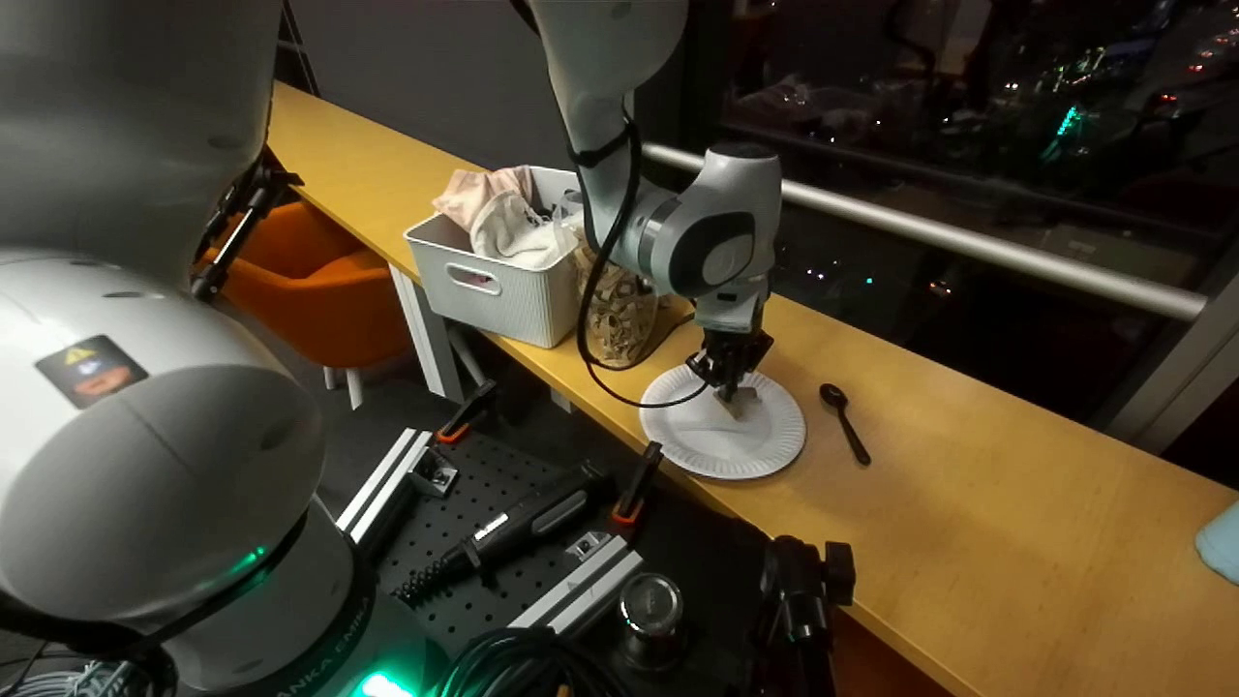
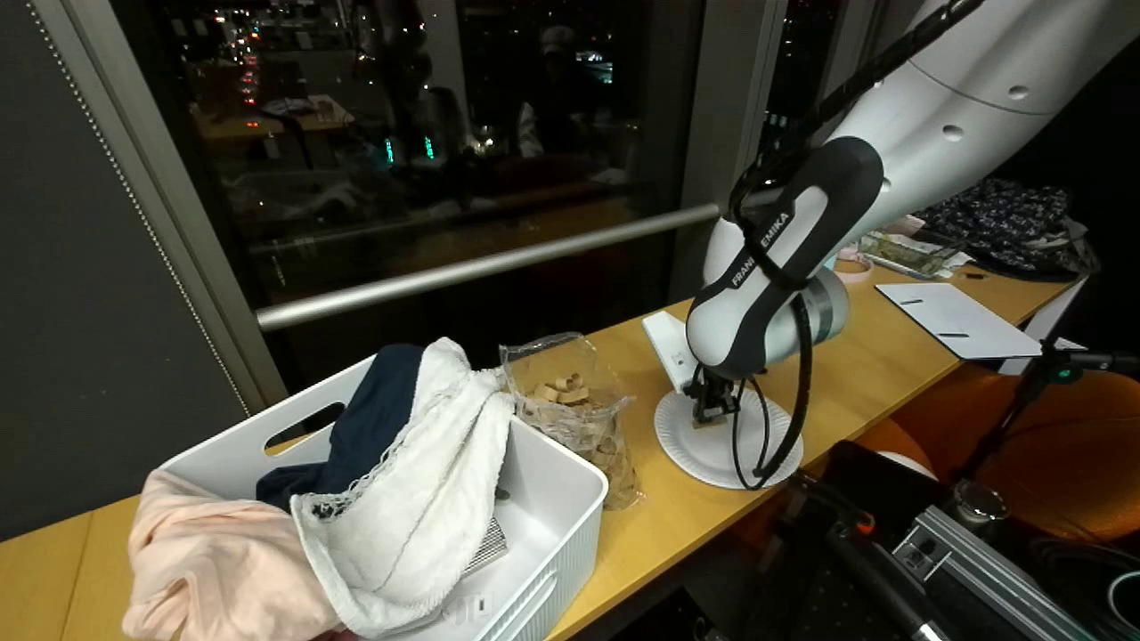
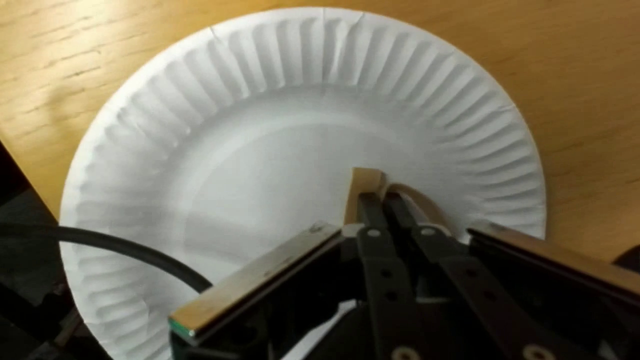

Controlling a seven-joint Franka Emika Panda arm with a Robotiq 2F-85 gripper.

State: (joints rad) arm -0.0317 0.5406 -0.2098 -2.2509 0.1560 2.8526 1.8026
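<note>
My gripper [image 3: 381, 201] points down over a white paper plate [image 3: 260, 165], its two dark fingertips almost together. A small tan curled piece [image 3: 364, 181] shows on both sides of the tips and passes between them; the fingers hide part of it. In both exterior views the gripper [image 1: 728, 385] is low over the plate [image 1: 721, 450], with the tan piece [image 1: 741, 399] at its tips. The piece seems to be at the plate's surface, but whether it rests there I cannot tell.
A black spoon [image 1: 845, 424] lies beside the plate. A clear bag [image 2: 570, 405] of similar tan pieces stands near a white basket [image 2: 570, 534] with cloths [image 2: 410, 499]. A black cable [image 3: 125, 250] loops over the plate. A metal rail [image 2: 499, 267] runs along the window.
</note>
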